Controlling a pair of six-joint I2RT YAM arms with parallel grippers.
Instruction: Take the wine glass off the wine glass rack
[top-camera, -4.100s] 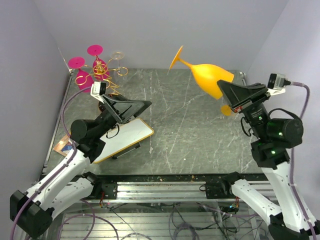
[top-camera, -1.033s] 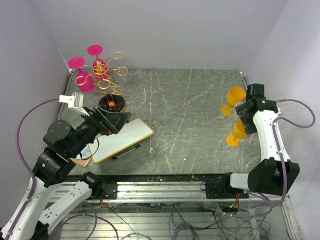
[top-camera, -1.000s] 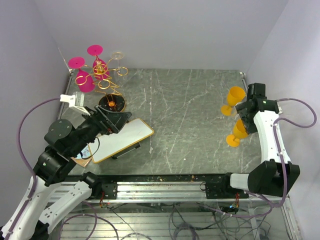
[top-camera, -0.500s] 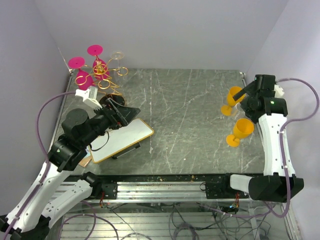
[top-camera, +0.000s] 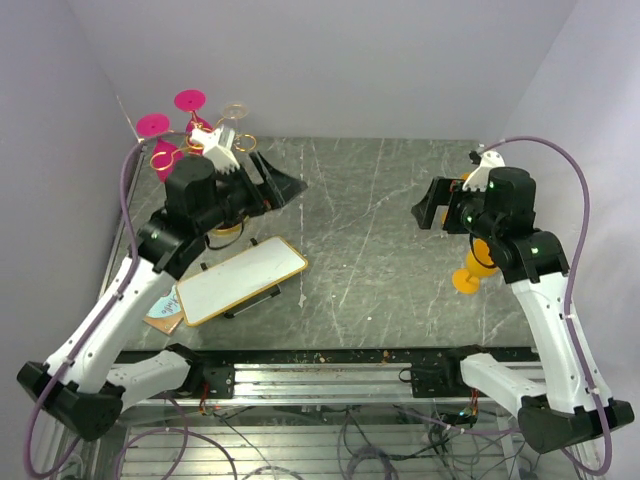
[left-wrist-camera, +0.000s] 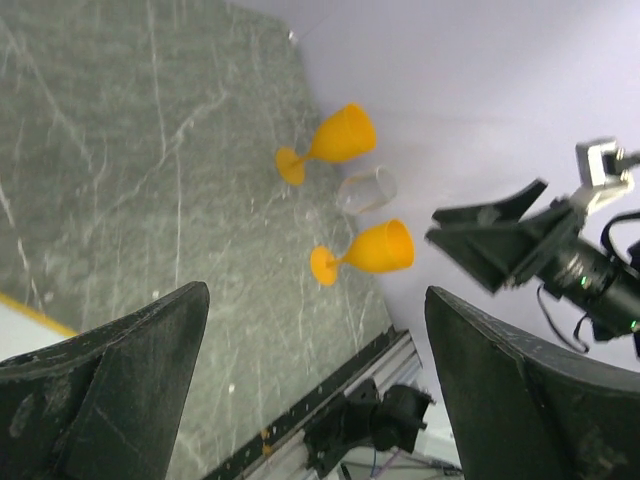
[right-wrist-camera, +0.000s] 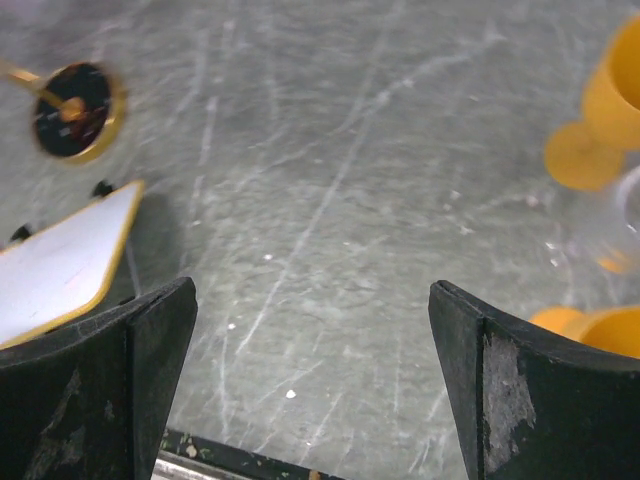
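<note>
The grey veined desk fills the enclosure between pale walls. The left arm reaches up toward the far-left corner, while the right arm rises along the right side and bends inward over the desk. A white board with a yellow rim lies flat near the front left. The gold wire wine glass rack stands in the far-left corner, partly hidden behind the left arm's wrist; the right wrist view shows its round black base resting on the desk. The left claw hangs just beside the rack, pointing toward the middle of the desk, with its jaws spread wide and nothing between them. The right claw hovers above the desk's right half, likewise spread wide and empty. Pink wine glasses hang on the rack with their feet uppermost. Two orange goblets stand by the right wall, with a clear glass between them.
</note>
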